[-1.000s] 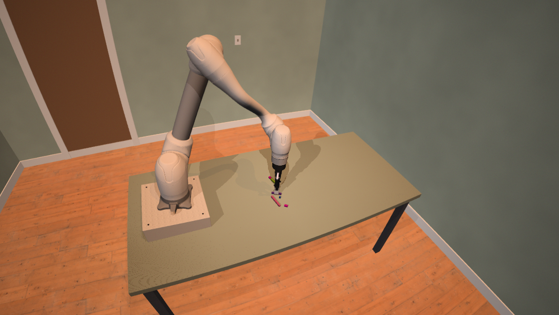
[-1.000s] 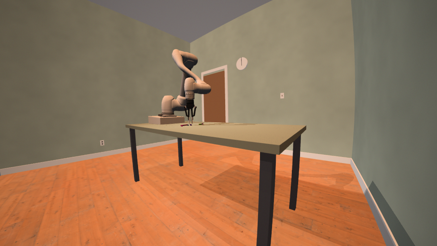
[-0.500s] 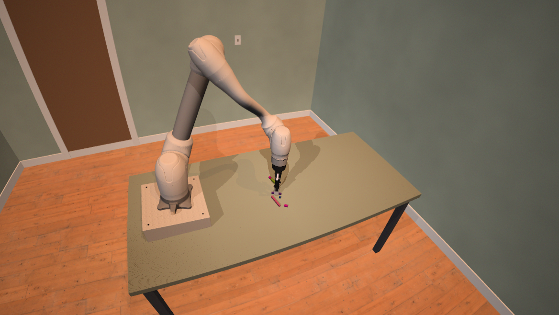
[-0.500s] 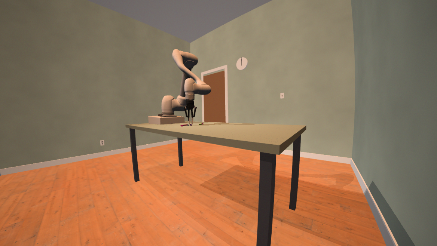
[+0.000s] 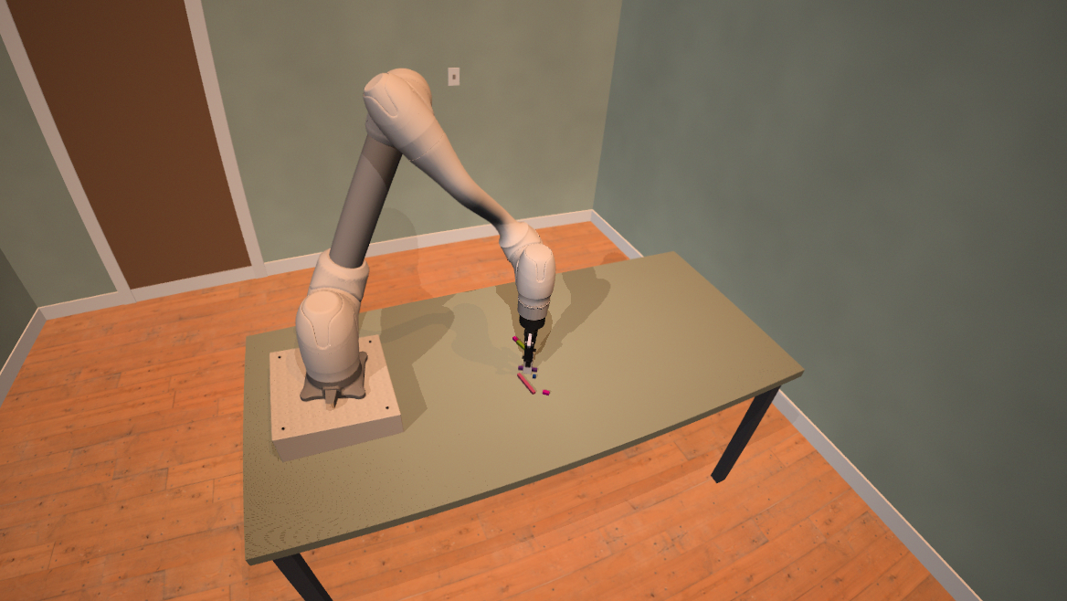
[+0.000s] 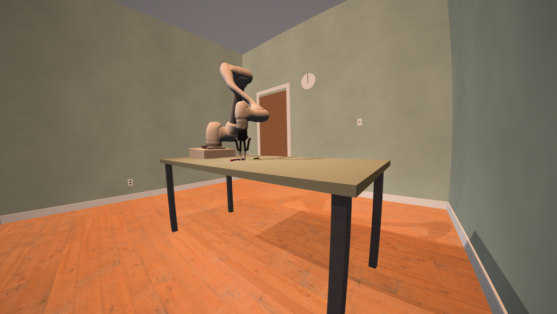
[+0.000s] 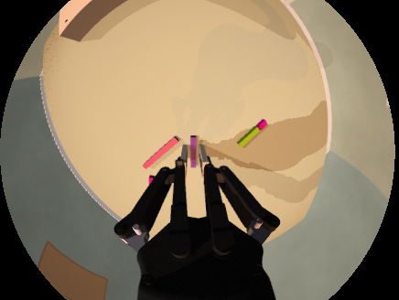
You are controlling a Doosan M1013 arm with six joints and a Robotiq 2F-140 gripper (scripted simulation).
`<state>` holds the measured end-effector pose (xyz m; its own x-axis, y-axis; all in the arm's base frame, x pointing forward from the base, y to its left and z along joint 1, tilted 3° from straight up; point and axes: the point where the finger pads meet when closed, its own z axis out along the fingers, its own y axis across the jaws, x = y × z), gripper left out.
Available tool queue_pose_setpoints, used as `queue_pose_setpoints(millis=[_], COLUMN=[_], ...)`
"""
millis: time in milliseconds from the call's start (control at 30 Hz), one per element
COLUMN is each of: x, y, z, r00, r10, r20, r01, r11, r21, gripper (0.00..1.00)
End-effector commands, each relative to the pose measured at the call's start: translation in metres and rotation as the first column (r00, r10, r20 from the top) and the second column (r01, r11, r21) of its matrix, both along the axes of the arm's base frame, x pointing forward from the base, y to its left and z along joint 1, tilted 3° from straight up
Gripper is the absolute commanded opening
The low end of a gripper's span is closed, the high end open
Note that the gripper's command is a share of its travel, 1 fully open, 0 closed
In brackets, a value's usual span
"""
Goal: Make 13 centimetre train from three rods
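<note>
Rod, purple (image 5: 534, 369) (image 6: 243, 159) (image 7: 193, 157) | betw. parted fingers (image 5: 527, 370) (image 6: 244, 155) | long axis approx. parallel w/ them

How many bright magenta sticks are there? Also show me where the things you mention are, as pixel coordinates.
2: one magenta stick (image 5: 514, 339) (image 7: 262, 123) at the lime stick's (image 5: 520, 343) (image 7: 248, 137) end, another magenta stick (image 5: 546, 392) (image 7: 151, 179) near the reddish stick (image 5: 526, 384) (image 7: 161, 153). The jaws may hide more.

From my remote post, I'm watching the top view looking steeply down across the whole table (image 5: 634, 388) (image 6: 280, 167) (image 7: 124, 82); the exterior is facing its side from farther off, near table height. The wrist is peering closely downward, sharing the tabletop with both.
</note>
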<state>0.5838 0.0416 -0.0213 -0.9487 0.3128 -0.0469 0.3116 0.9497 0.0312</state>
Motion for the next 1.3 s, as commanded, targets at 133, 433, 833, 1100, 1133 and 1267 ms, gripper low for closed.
queue_pose_setpoints(millis=[133, 433, 833, 1100, 1133, 1267], x=[0.0, 0.0, 0.0, 0.0, 0.0, 0.0], y=[0.0001, 0.0001, 0.0001, 0.0001, 0.0001, 0.0001], z=[-0.0004, -0.0004, -0.0004, -0.0004, -0.0004, -0.0004], r00=[1.0, 1.0, 1.0, 1.0, 1.0, 1.0], r10=[0.0, 0.0, 0.0, 0.0, 0.0, 0.0], r20=[0.0, 0.0, 0.0, 0.0, 0.0, 0.0], r01=[0.0, 0.0, 0.0, 0.0, 0.0, 0.0], r11=[1.0, 1.0, 1.0, 1.0, 1.0, 1.0], r21=[0.0, 0.0, 0.0, 0.0, 0.0, 0.0], gripper=[0.15, 0.15, 0.15, 0.15, 0.15, 0.03])
